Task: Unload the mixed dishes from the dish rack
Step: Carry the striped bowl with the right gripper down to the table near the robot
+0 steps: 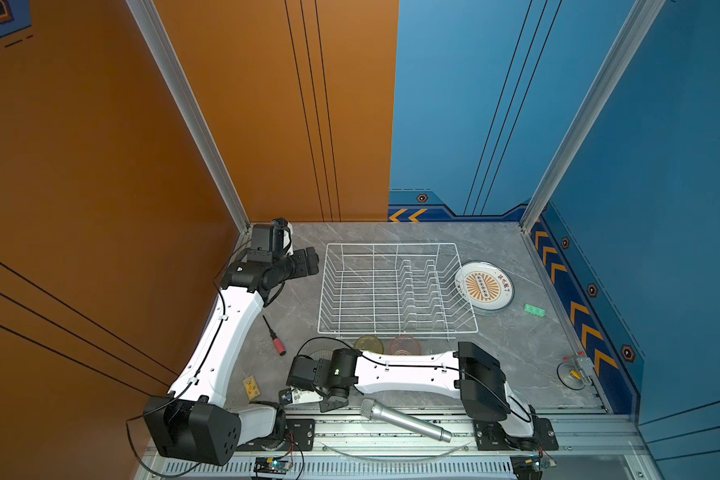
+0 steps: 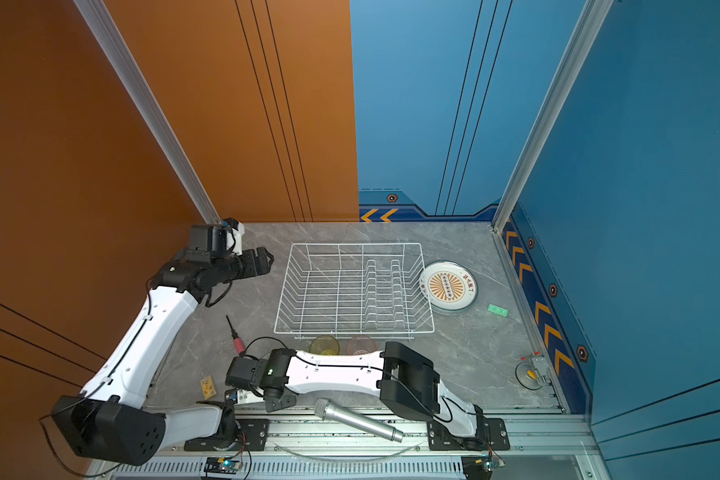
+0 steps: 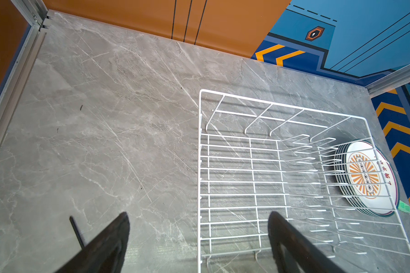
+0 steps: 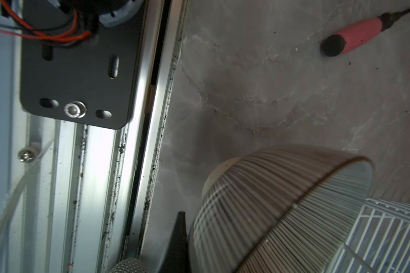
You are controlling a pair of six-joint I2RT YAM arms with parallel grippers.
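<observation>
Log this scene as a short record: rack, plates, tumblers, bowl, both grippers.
dish rack: empty, standing on the table
plates: stacked flat beside the rack's right side, orange-patterned one on top
yellow tumbler, pink tumbler: outside the rack, by its near side, partly behind the right arm
striped bowl: tilted, against the right gripper
left gripper: open, empty, by the rack's left edge
right gripper: shut, apparently gripping the bowl

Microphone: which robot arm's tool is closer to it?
Right. The right tool is just beside the silver microphone at the front; the left tool is far back, next to the dish rack.
</observation>
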